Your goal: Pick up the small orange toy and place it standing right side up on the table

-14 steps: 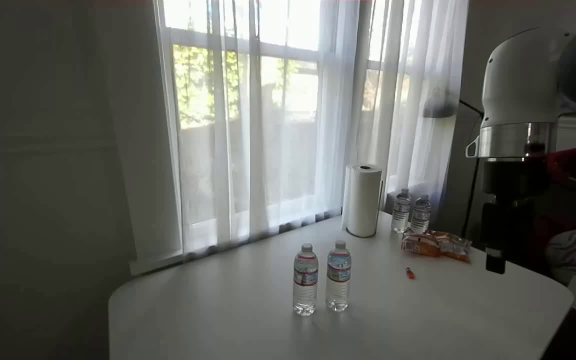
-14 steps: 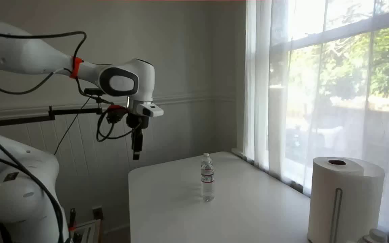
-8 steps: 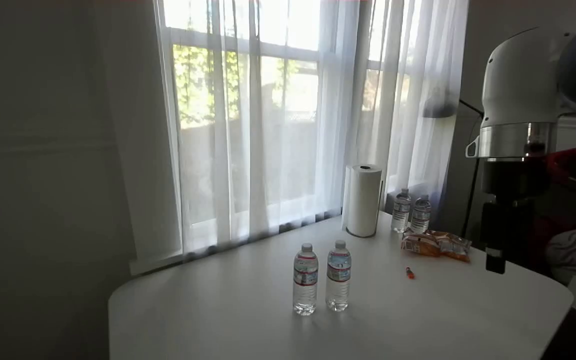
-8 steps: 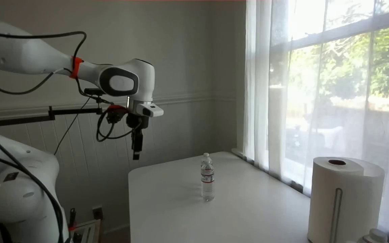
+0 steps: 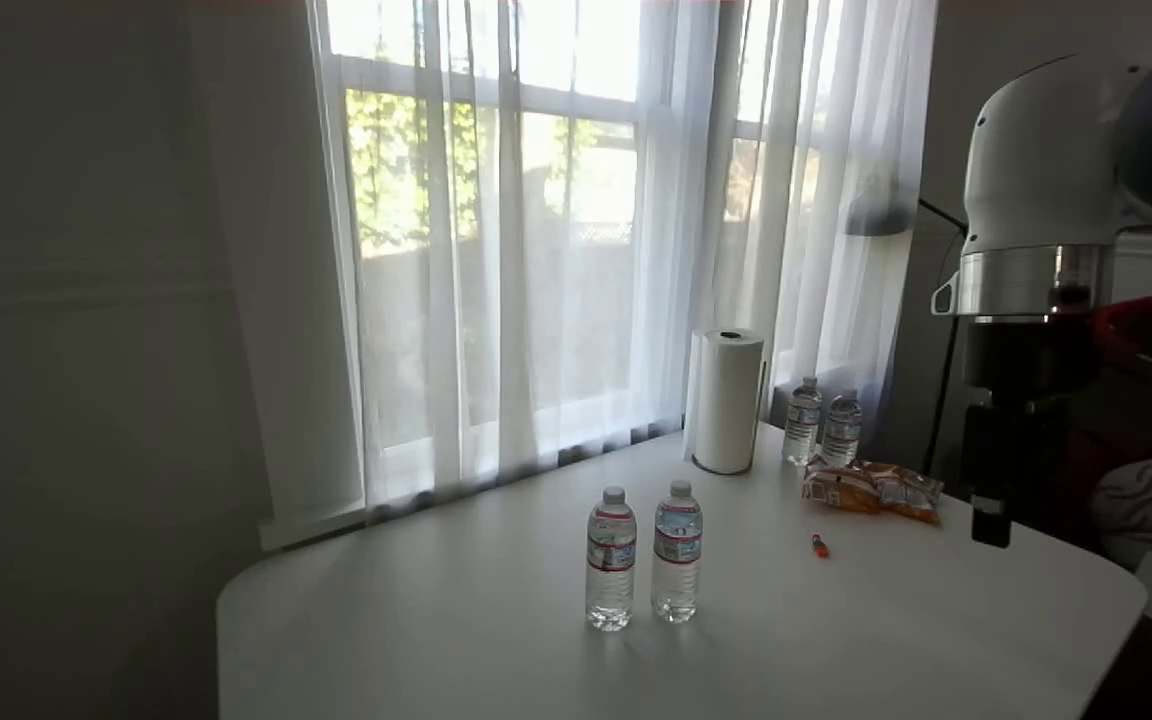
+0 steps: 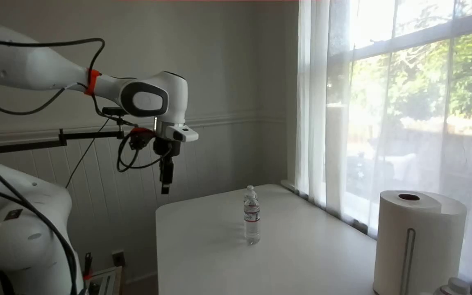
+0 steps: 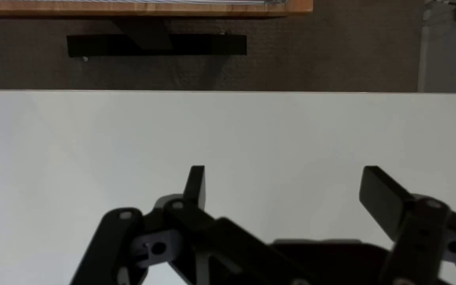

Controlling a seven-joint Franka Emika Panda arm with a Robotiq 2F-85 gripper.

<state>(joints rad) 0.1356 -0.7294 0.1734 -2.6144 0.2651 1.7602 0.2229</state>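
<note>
The small orange toy [image 5: 820, 546] is on the white table [image 5: 436, 620], in front of the orange bags in an exterior view. It looks slanted, as if lying down, but is too small to be sure. It does not show in the wrist view. My gripper [image 5: 991, 530] hangs pointing down above the table, apart from the toy, to its right in that view. It also shows in an exterior view [image 6: 165, 189], high over the table's near edge. In the wrist view my gripper [image 7: 282, 178] is open, fingers wide apart, with only the bare table top [image 7: 93, 138] beyond.
Two water bottles [image 5: 611, 560] [image 5: 677, 552] stand mid-table. A paper towel roll [image 5: 726, 400] stands by the window, with two more bottles [image 5: 802, 420] [image 5: 842, 430] and orange snack bags [image 5: 871, 490] beside it. The table's straight edge [image 7: 228, 92] shows in the wrist view, with a wooden board [image 7: 133, 10] beyond.
</note>
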